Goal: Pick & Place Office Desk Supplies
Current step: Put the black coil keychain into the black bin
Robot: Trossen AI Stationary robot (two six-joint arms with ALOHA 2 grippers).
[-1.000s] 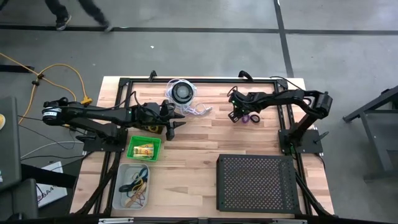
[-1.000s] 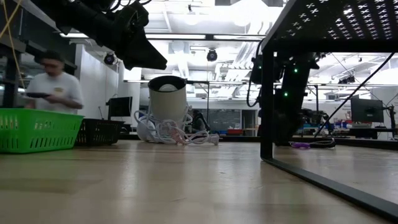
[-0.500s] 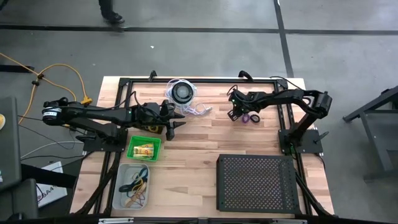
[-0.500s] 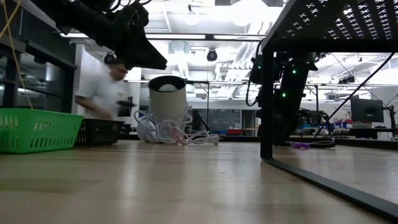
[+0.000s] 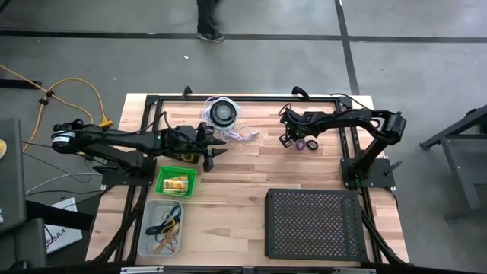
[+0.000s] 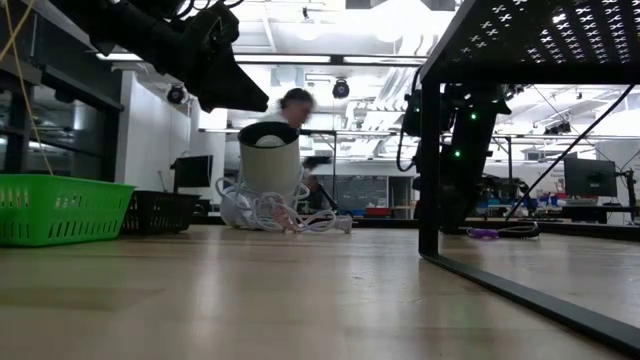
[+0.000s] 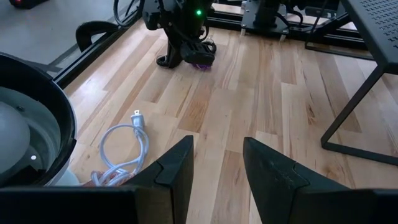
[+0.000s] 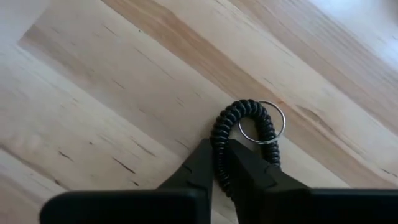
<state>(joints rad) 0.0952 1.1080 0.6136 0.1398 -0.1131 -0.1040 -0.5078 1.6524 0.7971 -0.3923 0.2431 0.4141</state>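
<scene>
Right end effector [image 8: 219,163] is down at the far right of the bench [image 5: 243,171], its fingers pinched on a black coiled loop [image 8: 239,127] with a thin metal ring [image 8: 262,121], lying on the wood. From above the loop is visible; a purple piece [image 5: 306,144] shows beside it. Left end effector [image 7: 216,163] hovers with fingers apart, empty, by the white cord [image 7: 127,146].

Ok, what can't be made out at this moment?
- Right gripper pinches a black coil loop; whether it is lifted, unclear.
- High view: purple item too small to identify.
- Low view: person blurred.
- Clear bin contents tangled, uncountable.
</scene>
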